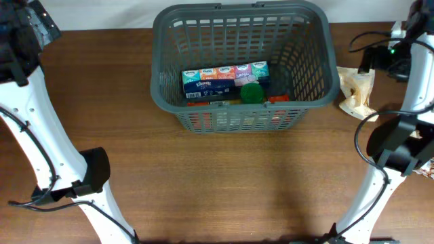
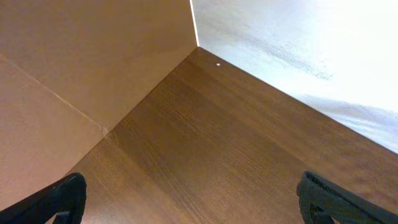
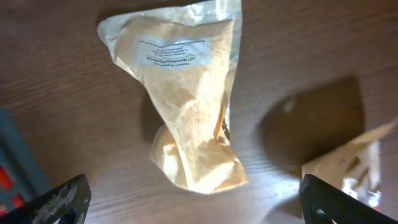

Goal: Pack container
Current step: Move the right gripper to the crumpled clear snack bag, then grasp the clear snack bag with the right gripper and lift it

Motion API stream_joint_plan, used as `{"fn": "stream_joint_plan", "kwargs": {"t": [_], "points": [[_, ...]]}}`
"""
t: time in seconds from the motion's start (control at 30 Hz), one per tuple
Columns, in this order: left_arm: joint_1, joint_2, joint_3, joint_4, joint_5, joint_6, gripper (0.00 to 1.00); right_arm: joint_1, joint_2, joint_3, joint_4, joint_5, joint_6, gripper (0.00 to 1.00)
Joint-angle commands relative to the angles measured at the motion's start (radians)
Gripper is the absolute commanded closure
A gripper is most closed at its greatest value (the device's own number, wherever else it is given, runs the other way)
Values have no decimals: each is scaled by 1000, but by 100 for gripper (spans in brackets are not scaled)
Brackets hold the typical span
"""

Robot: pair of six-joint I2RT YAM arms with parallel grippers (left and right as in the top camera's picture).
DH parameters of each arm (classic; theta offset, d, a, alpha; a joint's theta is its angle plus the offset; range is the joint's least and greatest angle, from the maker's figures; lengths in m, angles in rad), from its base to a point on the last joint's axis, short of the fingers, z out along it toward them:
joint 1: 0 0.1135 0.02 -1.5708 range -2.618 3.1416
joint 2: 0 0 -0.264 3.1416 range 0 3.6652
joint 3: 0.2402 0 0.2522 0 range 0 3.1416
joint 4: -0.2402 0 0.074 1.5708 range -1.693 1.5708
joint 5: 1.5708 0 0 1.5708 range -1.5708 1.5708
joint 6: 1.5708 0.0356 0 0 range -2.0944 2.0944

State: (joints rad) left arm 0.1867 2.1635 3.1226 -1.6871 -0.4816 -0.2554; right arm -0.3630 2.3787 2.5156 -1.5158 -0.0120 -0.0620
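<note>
The container (image 1: 319, 47), a dark grey slotted basket, stands at the table's far middle. Inside lie a row of tissue packs (image 1: 224, 78), a green round lid (image 1: 252, 92) and orange-red packets (image 1: 278, 99). A crumpled tan paper bag with clear edges lies on the table to the right of the basket (image 3: 15, 162); the bag (image 1: 356, 91) also shows from overhead. My right gripper (image 3: 196, 202) hangs open just above and before it, nothing between its fingers (image 3: 62, 199). My left gripper (image 2: 193, 208) stands open over bare wood at the far left corner.
A second crinkled bag (image 3: 354, 162) lies just right of the tan paper bag. A brown board wall (image 2: 81, 68) borders the table's left corner. Both white arm bases (image 1: 81, 183) stand at the near edge, with cables beside the right arm (image 1: 369, 44).
</note>
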Motion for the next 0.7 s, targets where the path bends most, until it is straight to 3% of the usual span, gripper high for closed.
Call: {"fn": "stream_joint_plan", "kwargs": {"t": [0.0, 0.2, 0.63, 0.67], "points": [[4, 2, -1, 0, 0, -13, 1, 2, 58, 0, 5, -26, -13, 1], [4, 2, -1, 0, 0, -13, 1, 2, 114, -42, 27, -32, -13, 1], [4, 2, -1, 0, 0, -13, 1, 2, 118, -472, 283, -49, -13, 1], [4, 2, -1, 0, 0, -13, 1, 2, 118, -480, 286, -49, -13, 18]]}}
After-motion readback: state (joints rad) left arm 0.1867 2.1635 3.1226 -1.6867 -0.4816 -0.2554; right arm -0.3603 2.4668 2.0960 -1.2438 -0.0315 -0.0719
